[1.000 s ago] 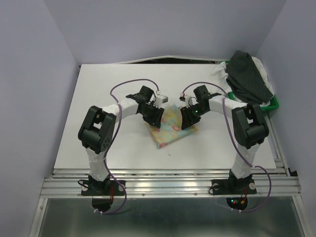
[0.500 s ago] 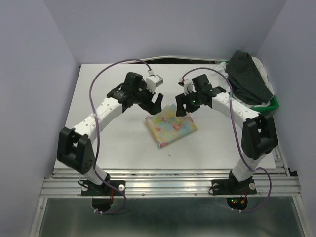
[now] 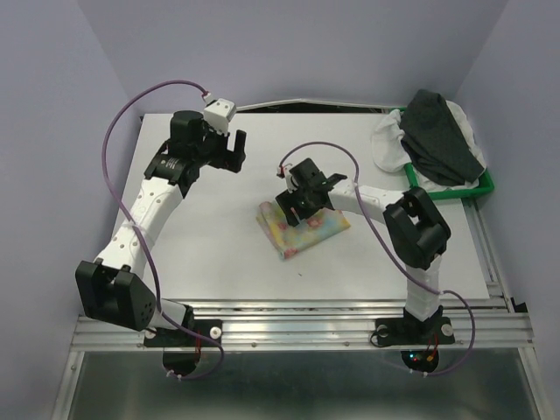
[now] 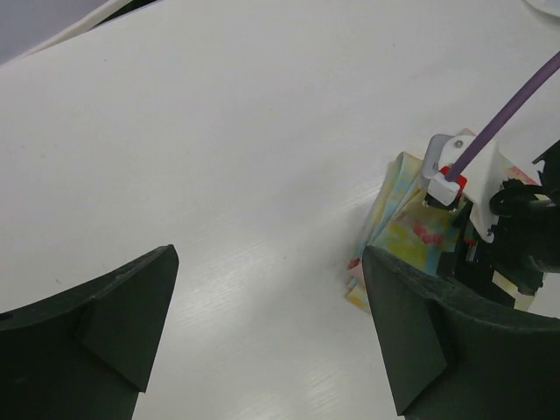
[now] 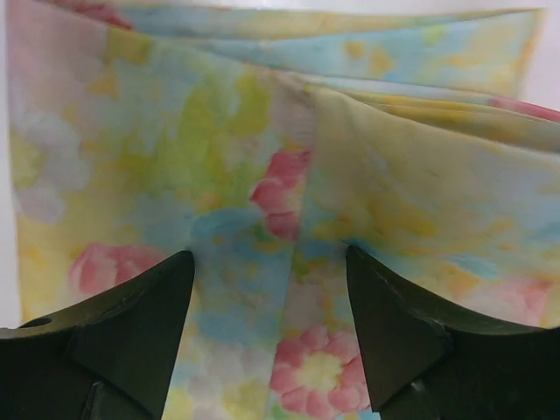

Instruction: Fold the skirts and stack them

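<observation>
At the middle of the table (image 3: 210, 254) lies the floral skirt (image 3: 306, 229), folded into a small packet that sits askew to the table edges. Your right gripper (image 5: 267, 262) hangs close over the packet's far left part. Its fingers stand apart with the cloth flat beneath them and nothing pinched between. Your left gripper (image 4: 269, 252) is up near the far left corner, well apart from the packet, spread wide and empty.

I judge the first fold to be done and let go. One layered edge shows in the right wrist view, but the packet looks settled enough to serve as the base of the stack.

Two skirts remain at the far right corner. The dark skirt (image 3: 442, 136) is heaped over the white skirt (image 3: 388, 147), and both rest on the green tray (image 3: 484, 184).

Your next move probably calls for lifting the right hand straight up, so that a finger does not drag the top layer open. Then reach for the tray and take the dark one by an edge, since it lies uppermost. Pinch only its cloth, or the white one may come along. Bring it to bare table near the packet, not onto it, so you have room to spread it with both hands.
</observation>
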Tool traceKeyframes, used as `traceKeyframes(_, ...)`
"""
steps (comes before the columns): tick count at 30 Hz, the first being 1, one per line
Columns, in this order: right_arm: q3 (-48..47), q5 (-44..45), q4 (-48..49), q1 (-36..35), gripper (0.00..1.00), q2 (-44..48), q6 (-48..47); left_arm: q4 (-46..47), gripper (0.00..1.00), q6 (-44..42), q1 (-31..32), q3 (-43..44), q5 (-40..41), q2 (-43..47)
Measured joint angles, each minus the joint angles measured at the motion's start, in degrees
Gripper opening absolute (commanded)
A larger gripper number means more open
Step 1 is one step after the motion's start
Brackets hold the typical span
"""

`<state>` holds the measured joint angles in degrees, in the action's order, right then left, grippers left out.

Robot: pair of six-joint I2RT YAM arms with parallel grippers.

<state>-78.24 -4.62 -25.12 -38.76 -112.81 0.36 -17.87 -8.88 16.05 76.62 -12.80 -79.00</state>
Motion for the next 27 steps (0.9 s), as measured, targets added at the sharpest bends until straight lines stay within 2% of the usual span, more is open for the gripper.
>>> traceKeyframes(5, 2.3, 8.2, 5.0, 0.2, 0.75, 0.1, 0.5, -0.6, 0.99, -0.3, -1.0, -0.2, 1.5, 0.0)
traceKeyframes(9, 8.8, 9.9, 10.1, 0.7, 0.74, 3.5, 1.4, -0.6, 0.99, -0.7, -2.0, -0.7, 1.9, 0.0)
traceKeyframes(13, 13.8, 9.7, 10.9, 4.3, 0.73, 7.2, 1.4, -0.8, 0.99, -1.2, -2.8, -1.7, 1.9, 0.1)
traceKeyframes(21, 18.7, 9.8, 2.5, 15.7, 0.68, 13.7, -6.6, -0.8, 0.99, -2.3, -3.6, -2.1, 1.1, 0.2)
traceKeyframes(27, 19.7, 10.3, -5.9, 18.5, 0.69, 16.1, -12.4, -0.8, 0.99, -2.9, -3.8, -2.1, 0.6, 0.2)
